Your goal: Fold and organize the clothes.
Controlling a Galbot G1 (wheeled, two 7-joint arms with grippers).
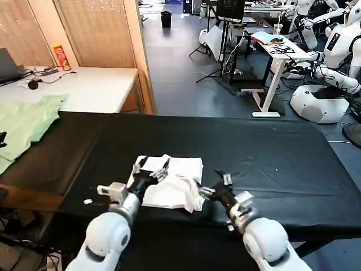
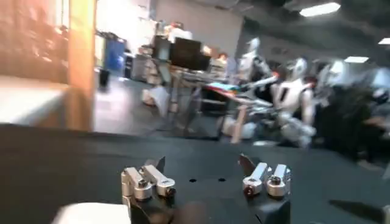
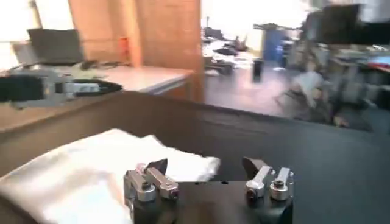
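The clothes are one white T-shirt (image 1: 177, 186), lying bunched and partly folded on the black table (image 1: 271, 164) near its front edge. My left gripper (image 1: 152, 168) hovers over the shirt's left part, open, with nothing between its fingers. In the left wrist view that gripper (image 2: 202, 165) looks out across the table, and a bit of the white shirt (image 2: 91, 213) shows below it. My right gripper (image 1: 216, 183) stands open just beside the shirt's right edge. The right wrist view has this gripper (image 3: 206, 165) open, with the shirt (image 3: 91, 176) spread before and beside it.
A pale green garment (image 1: 25, 121) lies over the table's far left end. Behind it stands a white table (image 1: 84, 87) with a red can (image 1: 61, 56) and a laptop. The black table's right half is bare cloth. Other robots (image 1: 333, 62) and a white desk stand in the room beyond.
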